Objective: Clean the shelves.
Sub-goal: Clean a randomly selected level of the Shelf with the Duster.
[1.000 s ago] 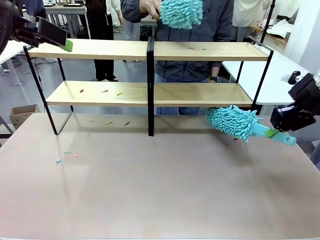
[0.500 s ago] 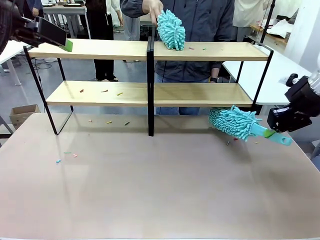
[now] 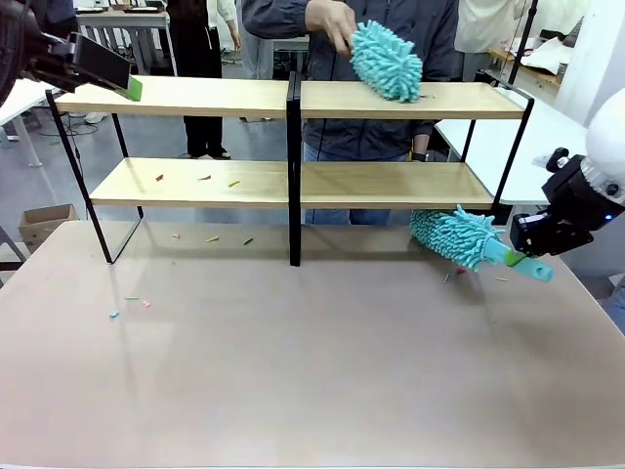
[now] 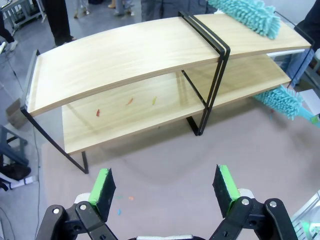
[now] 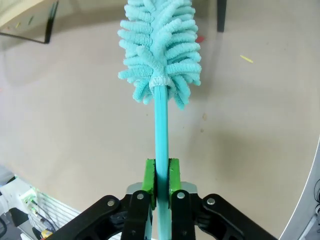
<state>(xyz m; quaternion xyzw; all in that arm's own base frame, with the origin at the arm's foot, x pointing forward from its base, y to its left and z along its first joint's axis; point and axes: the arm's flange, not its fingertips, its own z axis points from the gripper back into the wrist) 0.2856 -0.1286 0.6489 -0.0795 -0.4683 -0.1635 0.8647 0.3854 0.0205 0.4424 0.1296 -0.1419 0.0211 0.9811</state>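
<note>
The shelves (image 3: 195, 96), a two-tier rack of light boards on a black frame, stand across the far half of the beige table. My right gripper (image 3: 518, 259) is shut on the handle of a teal fluffy duster (image 3: 451, 235), whose head lies low at the rack's right foot. In the right wrist view the fingers (image 5: 149, 176) clamp the handle below the duster (image 5: 160, 45). My left gripper (image 3: 122, 80) hovers at the top board's left end, and it stands open (image 4: 165, 187) above the shelves (image 4: 125, 55). A person's hand presses a second duster (image 3: 388, 61) on the top board's right half.
Small coloured scraps (image 3: 205, 179) lie on the lower board's left half, with more scraps (image 3: 132, 303) on the table at the left. A white table (image 3: 527, 156) stands at the right. A cardboard box (image 3: 44, 220) sits on the floor at the left.
The person's duster came down onto the top board and swept to the right. My right gripper shifted slightly down and left with its duster. The left arm stayed put.
</note>
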